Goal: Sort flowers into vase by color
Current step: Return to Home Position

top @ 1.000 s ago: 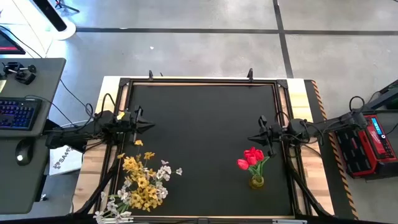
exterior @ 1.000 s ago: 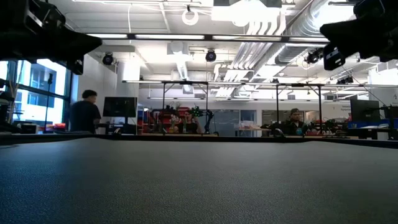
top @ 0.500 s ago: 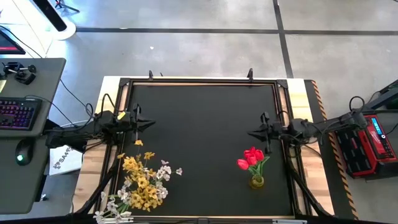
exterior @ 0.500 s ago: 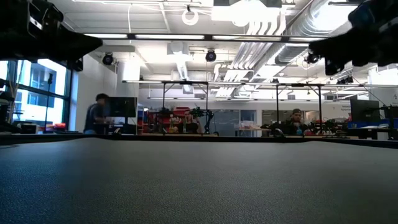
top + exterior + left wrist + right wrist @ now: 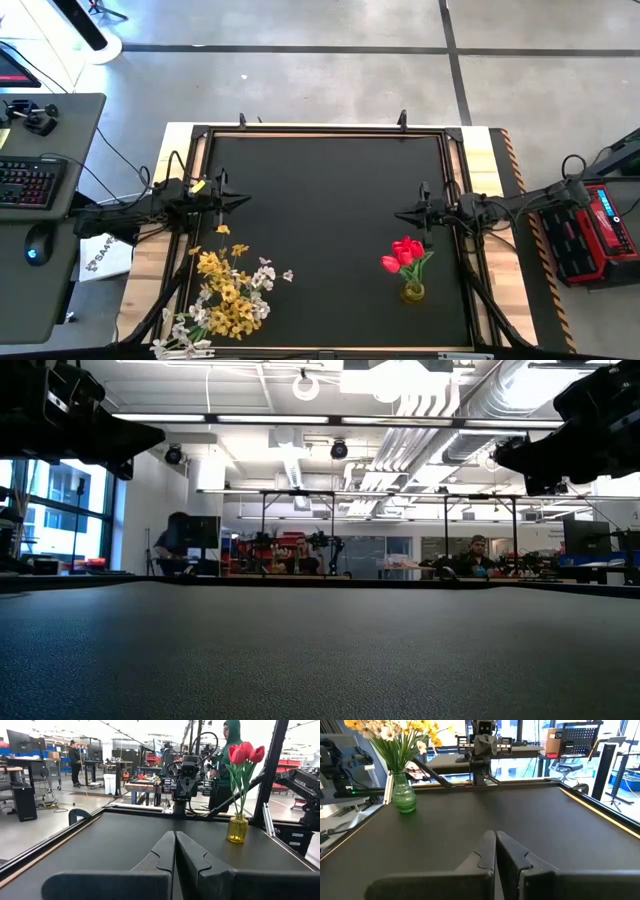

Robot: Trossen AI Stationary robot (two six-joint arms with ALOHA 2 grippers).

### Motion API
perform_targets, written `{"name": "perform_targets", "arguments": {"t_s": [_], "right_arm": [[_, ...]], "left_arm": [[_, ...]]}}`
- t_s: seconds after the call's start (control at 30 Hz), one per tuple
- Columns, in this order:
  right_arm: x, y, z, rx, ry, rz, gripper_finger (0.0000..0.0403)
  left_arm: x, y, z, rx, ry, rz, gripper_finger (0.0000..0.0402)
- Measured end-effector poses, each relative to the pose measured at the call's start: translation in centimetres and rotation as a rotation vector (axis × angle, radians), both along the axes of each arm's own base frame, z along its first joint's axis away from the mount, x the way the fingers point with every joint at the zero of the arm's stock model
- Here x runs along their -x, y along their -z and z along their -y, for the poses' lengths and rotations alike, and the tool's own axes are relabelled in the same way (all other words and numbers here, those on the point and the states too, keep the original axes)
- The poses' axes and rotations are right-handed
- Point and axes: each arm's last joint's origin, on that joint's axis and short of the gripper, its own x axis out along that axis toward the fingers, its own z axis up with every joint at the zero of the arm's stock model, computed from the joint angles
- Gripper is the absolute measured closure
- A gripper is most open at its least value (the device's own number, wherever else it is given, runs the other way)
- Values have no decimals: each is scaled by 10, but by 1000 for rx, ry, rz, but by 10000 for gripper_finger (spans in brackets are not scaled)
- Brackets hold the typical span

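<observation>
Red tulips point(image 5: 405, 252) stand stems-down in a small yellow vase point(image 5: 413, 292) at the table's near right; the left wrist view shows the tulips point(image 5: 245, 752) and the vase point(image 5: 237, 829) too. Yellow and white flowers point(image 5: 228, 292) stand in a green glass vase point(image 5: 404, 797) at the near left. My left gripper point(image 5: 240, 201) hovers shut at the left edge, pointing level toward the right. My right gripper point(image 5: 400, 213) hovers shut at the right edge, just beyond the tulips, pointing left. Both hold nothing, as the left wrist view point(image 5: 175, 840) and the right wrist view point(image 5: 495, 840) show.
The black mat point(image 5: 325, 180) between the two arms is bare, with a raised black frame point(image 5: 325, 130) around it. A desk with a keyboard point(image 5: 25, 182) stands off the left side. People work in the room beyond the table point(image 5: 180, 540).
My right gripper has swung its tip a little toward the table's far edge and tipped slightly downward, staying shut. My left gripper has kept its place. A person in the room behind has walked along.
</observation>
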Motion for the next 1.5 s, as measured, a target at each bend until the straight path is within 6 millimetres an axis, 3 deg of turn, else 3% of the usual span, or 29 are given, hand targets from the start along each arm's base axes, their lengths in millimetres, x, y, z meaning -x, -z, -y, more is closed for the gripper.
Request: {"name": "perform_targets", "arguments": {"t_s": [0.47, 0.97, 1.5], "right_arm": [[2, 0, -1, 0, -12, 1, 402], [21, -18, 3, -39, -21, 216, 402], [21, -17, 3, -37, -19, 209, 402]], "left_arm": [[0, 0, 1, 1, 13, 0, 402], [0, 0, 21, 0, 213, 0, 402], [0, 1, 27, 0, 282, -10, 402]]}}
